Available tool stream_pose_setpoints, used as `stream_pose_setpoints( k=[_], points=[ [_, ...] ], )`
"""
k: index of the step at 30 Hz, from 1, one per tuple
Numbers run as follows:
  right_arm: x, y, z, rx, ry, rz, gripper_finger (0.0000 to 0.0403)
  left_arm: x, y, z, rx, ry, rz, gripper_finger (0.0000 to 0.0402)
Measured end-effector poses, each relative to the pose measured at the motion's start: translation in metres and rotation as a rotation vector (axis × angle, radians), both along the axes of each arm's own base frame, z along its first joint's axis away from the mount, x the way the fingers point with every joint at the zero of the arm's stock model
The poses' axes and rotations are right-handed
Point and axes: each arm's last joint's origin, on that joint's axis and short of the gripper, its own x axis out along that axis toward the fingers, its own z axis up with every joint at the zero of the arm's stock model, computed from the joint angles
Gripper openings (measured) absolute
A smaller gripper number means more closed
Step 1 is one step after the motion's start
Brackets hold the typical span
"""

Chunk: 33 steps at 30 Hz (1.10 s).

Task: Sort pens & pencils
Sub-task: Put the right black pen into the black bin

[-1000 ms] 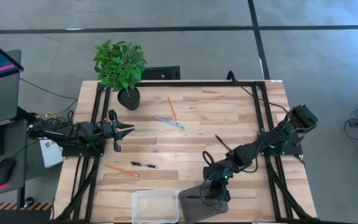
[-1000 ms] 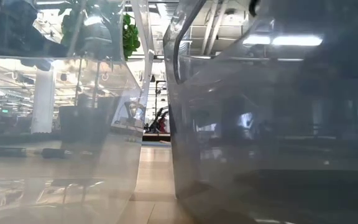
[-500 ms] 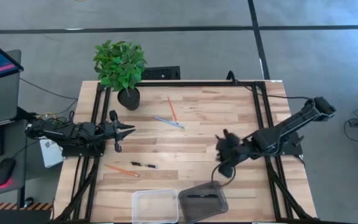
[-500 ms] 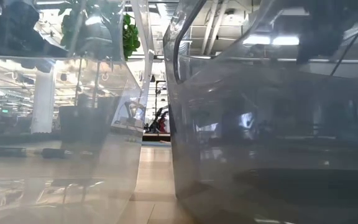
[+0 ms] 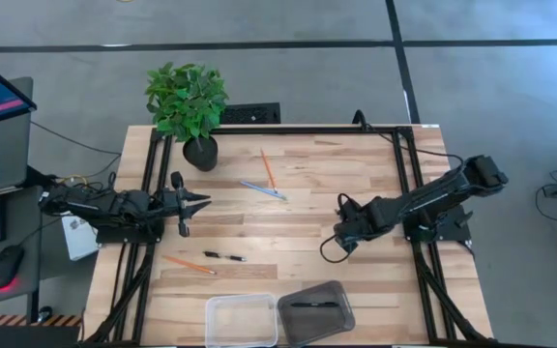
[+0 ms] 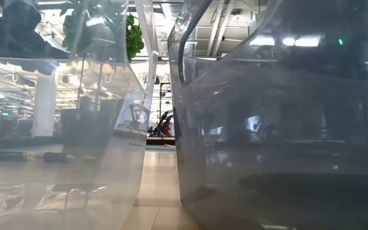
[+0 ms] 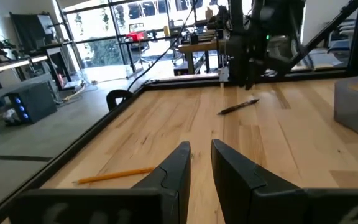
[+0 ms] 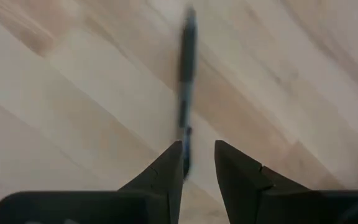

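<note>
My right gripper (image 5: 342, 238) (image 8: 197, 152) hovers open right of the table's centre, a finger on each side of a black pen (image 8: 185, 93) (image 7: 238, 107) that lies flat on the wood. A second black pen (image 5: 312, 304) rests in the dark bin (image 5: 348, 293). A third black pen (image 5: 223, 256) and an orange pencil (image 5: 191, 265) lie near the left front. Another orange pencil (image 5: 268, 169) and the blue-grey pencil (image 5: 262, 189) lie toward the far side. My left gripper (image 5: 204, 202) (image 7: 200, 152) waits at the left edge with a narrow gap between its fingers.
A clear bin (image 5: 212, 307) stands beside the dark bin at the near edge. A potted plant (image 5: 190, 106) stands at the far left corner. Black frame rails run along the left, right and far sides. Bare wood lies between the pencils and the bins.
My right gripper has moved down and away from above the dark bin and swung toward the far edge, stopping over the black pen right of centre. The pen it brought stays lying in the dark bin.
</note>
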Motion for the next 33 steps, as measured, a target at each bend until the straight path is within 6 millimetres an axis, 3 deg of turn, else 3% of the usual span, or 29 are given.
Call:
stream_pose_setpoints(
  k=[5, 14, 28, 33],
  points=[
    [-0.003, -0.001, -0.015, 0.055, -0.077, -0.005, 0.0116, 0.000, 0.000, 0.000, 0.000, 0.000, -0.001, 0.0057],
    [-0.011, -0.002, -0.022, 0.083, -0.076, -0.005, 0.0122, 0.000, 0.000, 0.000, 0.000, 0.000, -0.002, 0.0057],
    [-0.011, -0.001, -0.022, 0.085, -0.080, -0.006, 0.0217, 0.000, 0.000, 0.000, -0.001, 0.000, -0.002, 0.0057],
    [-0.012, -0.001, -0.022, 0.073, -0.076, -0.001, 0.0235, 0.000, 0.000, 0.000, -0.002, 0.000, -0.001, 0.0057]
  ],
)
